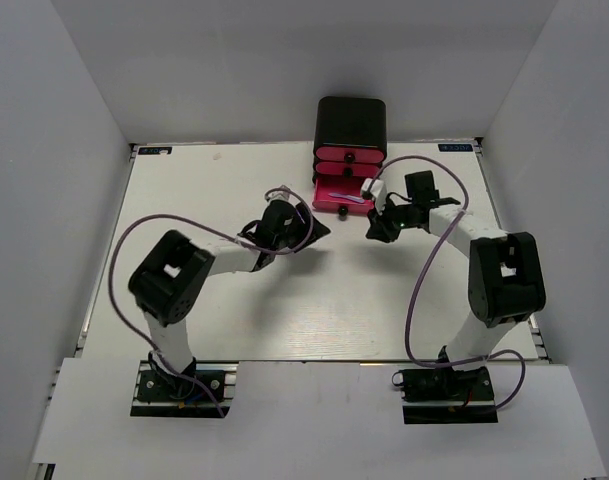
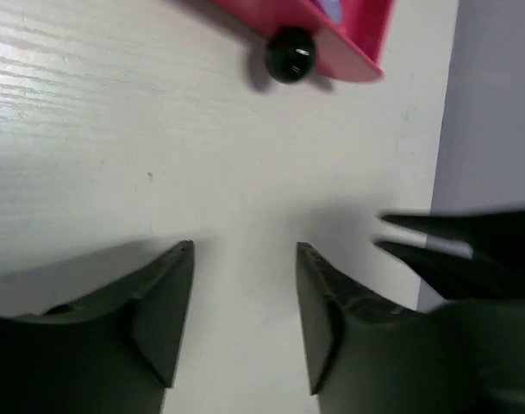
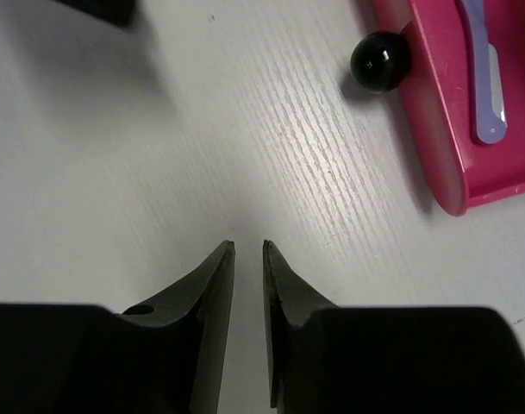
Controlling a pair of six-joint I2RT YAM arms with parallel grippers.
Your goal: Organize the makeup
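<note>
A thin purple stick (image 3: 486,78) lies lengthwise in a pink drawer (image 3: 434,129), the lowest of three, which is pulled out toward the arms from a black box (image 1: 351,122) at the upper centre of the overhead view. In the right wrist view the drawer fills the upper right corner, with its round black knob (image 3: 381,60) just to its left. No other makeup can be made out in any view. The left gripper (image 2: 245,250) hovers over the pale table (image 1: 234,300) below and left of the drawer front, its jaws apart with only bare tabletop between them. The right gripper (image 3: 249,246) sits just right of the drawer in the overhead view, its jaws almost together, a thin slit of table showing between them and nothing held. With the stick already inside, the likely step is closing the drawer. To do that well, one arm should press squarely on the drawer front at or beside the knob, pushing straight toward the box so the drawer does not skew, while the other arm keeps out of the way.
</note>
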